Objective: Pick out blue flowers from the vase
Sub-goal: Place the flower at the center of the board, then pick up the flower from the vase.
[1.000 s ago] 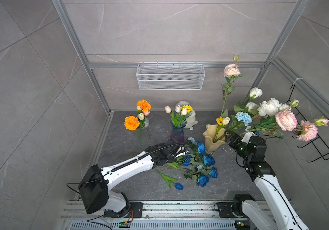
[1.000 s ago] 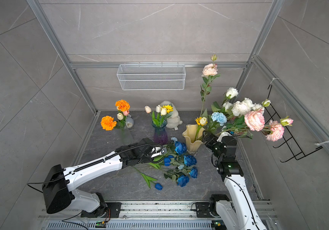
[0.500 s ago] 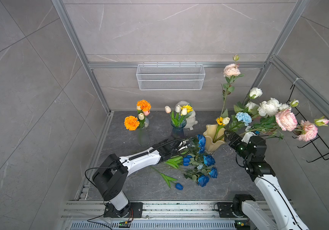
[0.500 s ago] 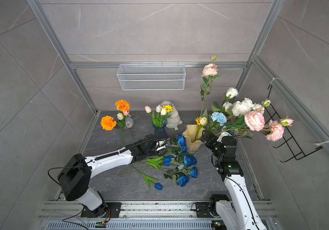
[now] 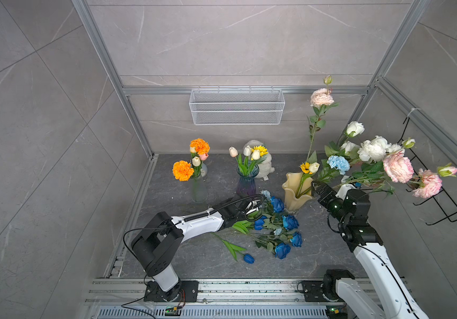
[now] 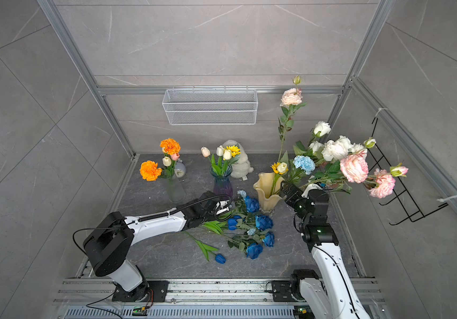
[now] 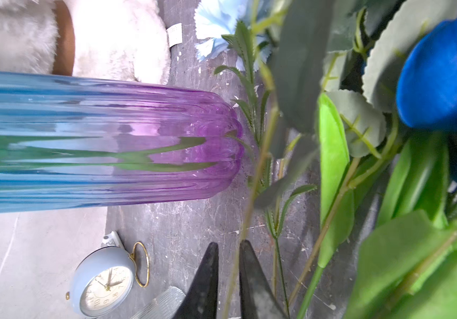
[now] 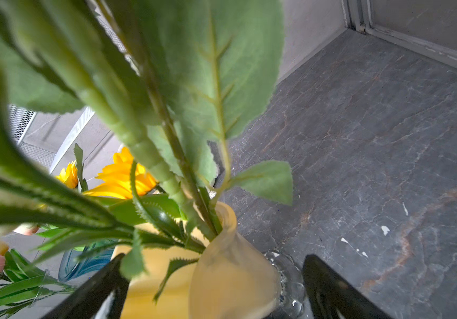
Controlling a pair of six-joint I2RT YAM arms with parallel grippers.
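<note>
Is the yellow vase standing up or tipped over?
Standing up: the yellow vase rests on its base, flower stems rising from its mouth.

In both top views we are looking steeply down from high up, facing the back wall [image 5: 235, 41] and taking in the whole counter [image 5: 194, 256]; the two are sharing almost one scene. On the left wrist we are peering past the left fingers [image 7: 205, 284], very close to the purple-blue vase [image 7: 111, 138]. On the right wrist we are looking out between the right fingers [image 8: 332, 290], just above the yellow vase [image 8: 222, 276].
</note>
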